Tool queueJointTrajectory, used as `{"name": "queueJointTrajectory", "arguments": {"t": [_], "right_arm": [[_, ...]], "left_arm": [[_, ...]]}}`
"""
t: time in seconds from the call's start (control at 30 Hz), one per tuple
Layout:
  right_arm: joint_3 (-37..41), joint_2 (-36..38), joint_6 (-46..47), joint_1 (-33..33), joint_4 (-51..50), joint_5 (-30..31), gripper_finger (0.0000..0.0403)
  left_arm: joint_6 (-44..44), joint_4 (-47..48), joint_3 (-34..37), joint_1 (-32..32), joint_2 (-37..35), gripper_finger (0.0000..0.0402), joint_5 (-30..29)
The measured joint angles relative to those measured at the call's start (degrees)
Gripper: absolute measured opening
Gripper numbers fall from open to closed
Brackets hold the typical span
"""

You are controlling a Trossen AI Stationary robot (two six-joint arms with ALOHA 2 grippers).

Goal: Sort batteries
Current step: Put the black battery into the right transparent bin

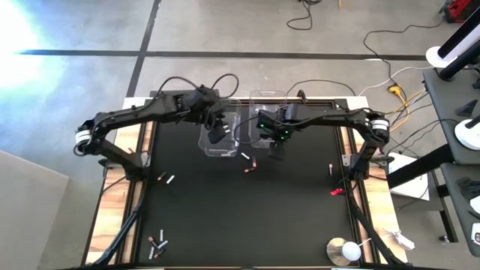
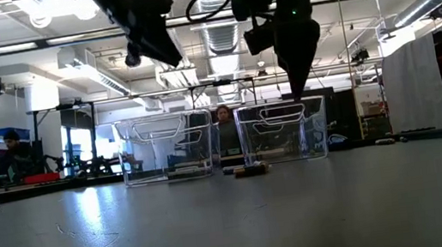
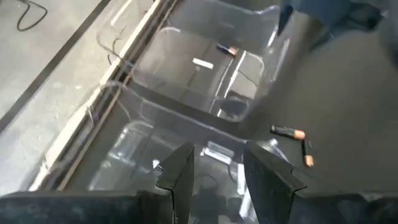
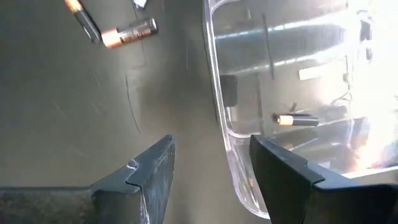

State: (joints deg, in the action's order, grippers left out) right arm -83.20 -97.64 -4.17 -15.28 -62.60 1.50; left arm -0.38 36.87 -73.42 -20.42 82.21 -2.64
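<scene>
Left gripper (image 3: 214, 171) over left clear bin (image 1: 218, 135), fingers apart, empty. Right gripper (image 4: 211, 171) apart, empty, beside right clear bin (image 1: 264, 120). Loose batteries (image 1: 248, 163) just in front of bins. Best descend straight, straddle one only.
</scene>
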Motion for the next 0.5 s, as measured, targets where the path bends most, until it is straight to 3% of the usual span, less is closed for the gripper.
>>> {"name": "queueJointTrajectory", "arguments": {"t": [0.5], "right_arm": [[4.2,-0.1,0.0,0.0,-1.2,0.0,0.0201]], "left_arm": [[-7.2,-11.5,18.7,1.7,-13.3,0.0119,-1.4]]}}
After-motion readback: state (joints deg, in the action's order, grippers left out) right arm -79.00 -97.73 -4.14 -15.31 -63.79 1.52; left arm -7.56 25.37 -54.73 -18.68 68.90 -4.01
